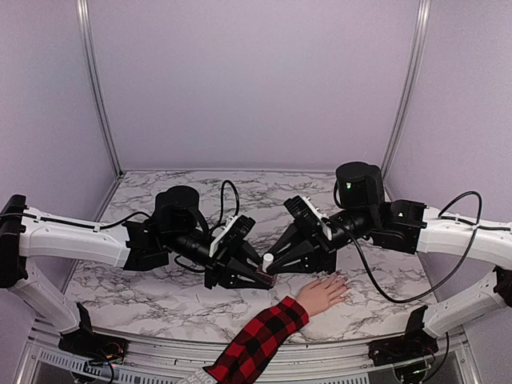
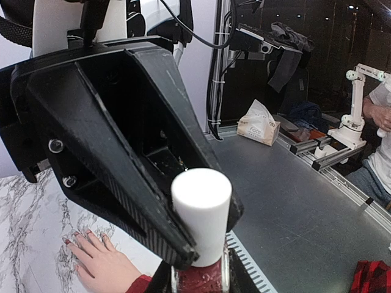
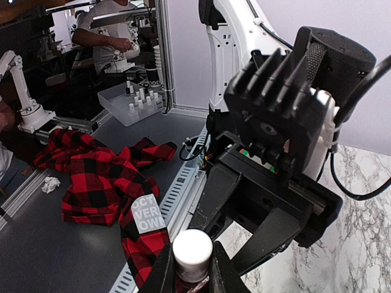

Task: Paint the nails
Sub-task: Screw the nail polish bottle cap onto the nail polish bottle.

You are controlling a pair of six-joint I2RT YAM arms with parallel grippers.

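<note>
**A:** Grippers first: where are they sitting?

**B:** Both are meeting in the lower middle of the top view, over the marble table [image 1: 152,300]. The left gripper [image 1: 262,280] is reaching in from the left and the right gripper [image 1: 276,258] from the right. Their tips are hanging just beside each other.

**A:** What are they holding?

**B:** The left gripper is clamping the dark-red bottle [image 2: 204,279], which is showing at the bottom edge of the left wrist view. The right gripper is closing on the white cap [image 2: 201,210], with one finger on each side. In the right wrist view those fingers are pressing against the cap at the bottom centre. The cap is standing upright on top of the bottle.

**A:** And the nails?

**B:** The hand [image 1: 323,293] is lying palm down on the table, lower right of centre in the top view, near the grippers. Its fingers are pointing toward the right of the frame. The plaid sleeve [image 1: 258,340] is running off toward the bottom edge.

**A:** Are the nails themselves showing?

**B:** The nails [image 2: 70,240] are showing at the lower left of the left wrist view, at the tips of the spread fingers. They are lying low beside the bottle and are too small for me to tell their colour.

**A:** Is anything touching the hand?

**B:** No, both grippers and the bottle are staying apart from it.
</note>
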